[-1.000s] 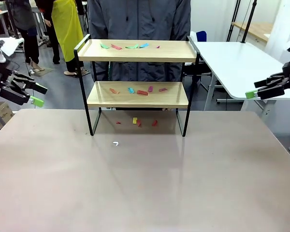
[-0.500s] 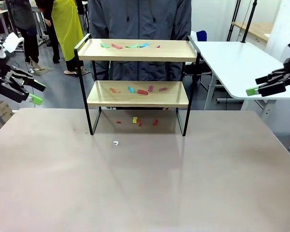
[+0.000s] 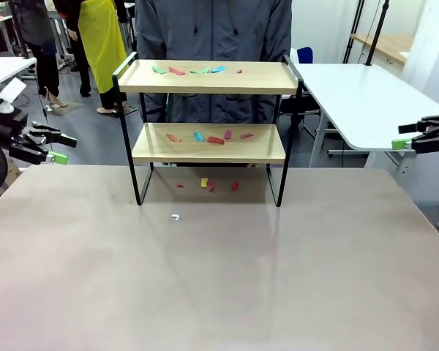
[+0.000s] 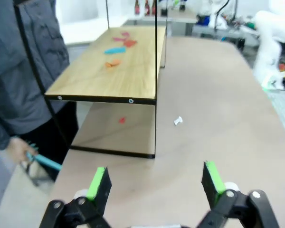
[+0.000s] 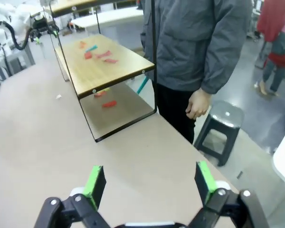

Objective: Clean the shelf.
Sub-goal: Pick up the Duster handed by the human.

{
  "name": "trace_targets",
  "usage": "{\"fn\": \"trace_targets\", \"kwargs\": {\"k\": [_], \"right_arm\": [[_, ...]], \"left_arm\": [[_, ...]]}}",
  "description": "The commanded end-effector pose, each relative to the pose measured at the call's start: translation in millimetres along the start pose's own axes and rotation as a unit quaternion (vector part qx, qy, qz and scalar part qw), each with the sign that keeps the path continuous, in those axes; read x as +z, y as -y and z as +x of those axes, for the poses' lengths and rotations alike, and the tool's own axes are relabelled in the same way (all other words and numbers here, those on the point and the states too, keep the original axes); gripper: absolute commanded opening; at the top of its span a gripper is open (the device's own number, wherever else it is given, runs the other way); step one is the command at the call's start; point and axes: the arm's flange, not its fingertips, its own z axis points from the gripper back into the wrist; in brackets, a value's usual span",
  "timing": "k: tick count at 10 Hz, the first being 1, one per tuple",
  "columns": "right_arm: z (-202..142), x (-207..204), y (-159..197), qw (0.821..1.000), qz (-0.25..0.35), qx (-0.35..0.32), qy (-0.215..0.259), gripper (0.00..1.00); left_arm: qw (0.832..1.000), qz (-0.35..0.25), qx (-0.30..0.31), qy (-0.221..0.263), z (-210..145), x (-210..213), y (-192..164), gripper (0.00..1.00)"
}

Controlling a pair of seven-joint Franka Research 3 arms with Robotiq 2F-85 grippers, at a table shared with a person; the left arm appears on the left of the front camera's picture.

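Observation:
The shelf (image 3: 208, 77) stands at the far middle of the table, two light wooden boards in a thin black frame. Small coloured scraps (image 3: 198, 70) lie on the top board, others (image 3: 215, 139) on the lower board, and a few (image 3: 204, 182) on the table under it. My left gripper (image 3: 64, 148) hovers open off the table's far left corner, apart from the shelf. Off the far right, my right gripper (image 3: 400, 137) is open and holds nothing. The left wrist view has the open left gripper (image 4: 155, 180) facing the shelf's end (image 4: 118, 71). The right gripper (image 5: 148, 178) faces the other end (image 5: 104, 66).
A person in a grey jacket (image 3: 212, 29) stands right behind the shelf, with a teal stick-like thing (image 4: 43, 162) in one hand. A white scrap (image 3: 175, 216) lies in front of the shelf. A white side table (image 3: 366, 95) stands far right and a stool (image 5: 223, 123) beside the person.
My right gripper has drawn back to the right, away from the shelf. My left gripper has levelled out near the left edge. Both stay open; the shelf and scraps have not moved.

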Motion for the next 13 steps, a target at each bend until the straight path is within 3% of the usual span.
{"fn": "trace_targets", "kwargs": {"k": [1,4,7,11,13], "right_arm": [[-10.3,-14.3,38.2,0.997,0.031,0.013,0.068,1.0],[-25.0,-14.5,62.7,0.992,0.028,0.002,0.122,1.0],[-26.9,-13.6,71.9,0.989,0.027,-0.008,0.143,1.0],[-24.9,-11.7,72.9,0.991,0.024,-0.012,0.133,1.0],[-34.0,-11.5,69.2,0.989,0.025,0.001,0.148,1.0]], "left_arm": [[0.997,-0.037,-0.029,0.069,-20.3,12.7,-26.7,1.0],[0.99,-0.045,-0.06,0.116,-38.0,23.6,-36.2,1.0],[0.982,-0.048,-0.085,0.163,-40.0,28.5,-30.5,1.0],[0.981,-0.033,-0.078,0.176,-38.1,29.2,-27.4,1.0],[0.984,-0.056,-0.072,0.153,-38.3,28.3,-27.5,1.0]]}}
